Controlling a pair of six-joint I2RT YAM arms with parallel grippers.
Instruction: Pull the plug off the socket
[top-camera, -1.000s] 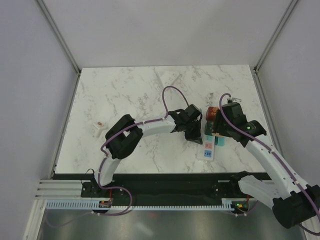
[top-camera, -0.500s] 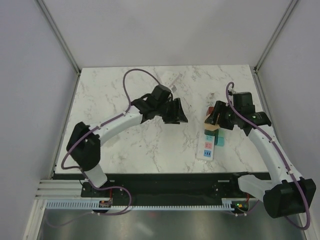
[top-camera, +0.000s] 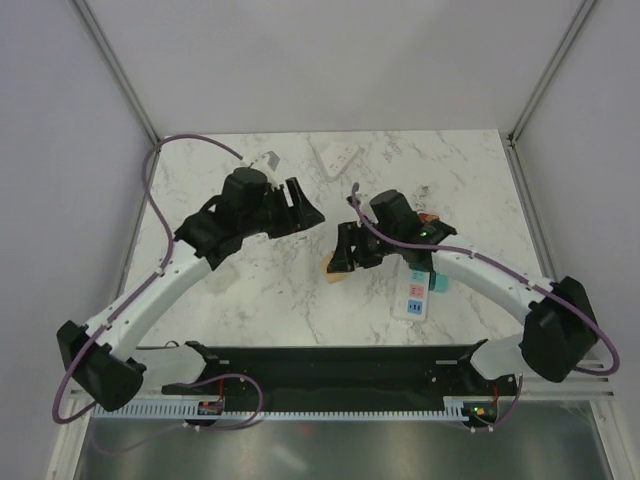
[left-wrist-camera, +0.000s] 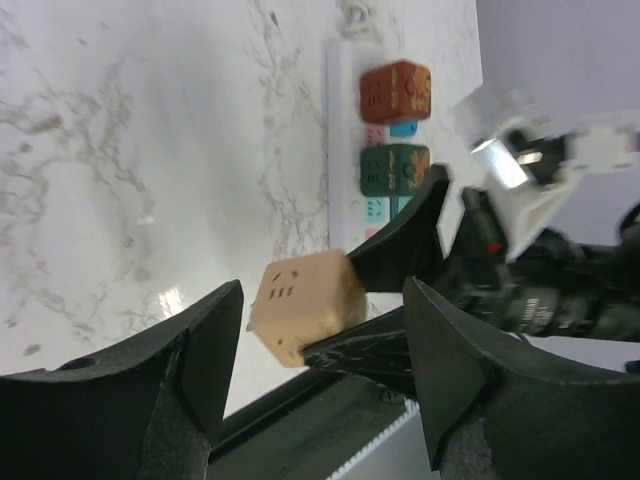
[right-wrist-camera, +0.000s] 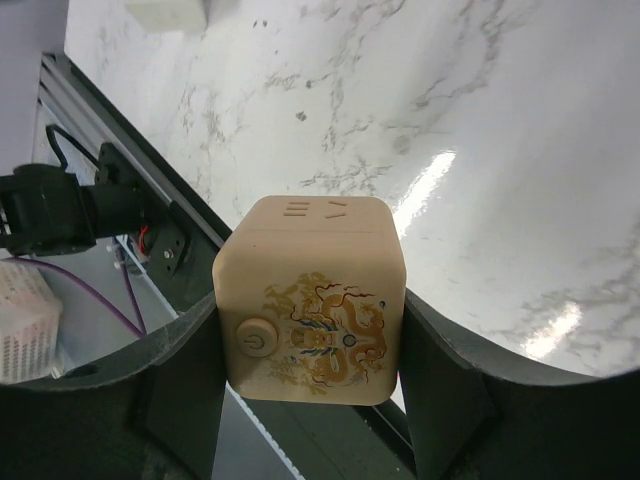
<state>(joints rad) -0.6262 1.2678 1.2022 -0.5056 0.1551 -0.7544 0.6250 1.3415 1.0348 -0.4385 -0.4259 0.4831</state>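
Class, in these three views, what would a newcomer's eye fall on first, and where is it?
First the beige cube plug with its gold dragon print, clamped in the right gripper near the middle of the marble table, apart from the white power strip. On that strip a red cube plug and a green cube plug sit side by side. The left gripper hangs open and empty, farther back and left.
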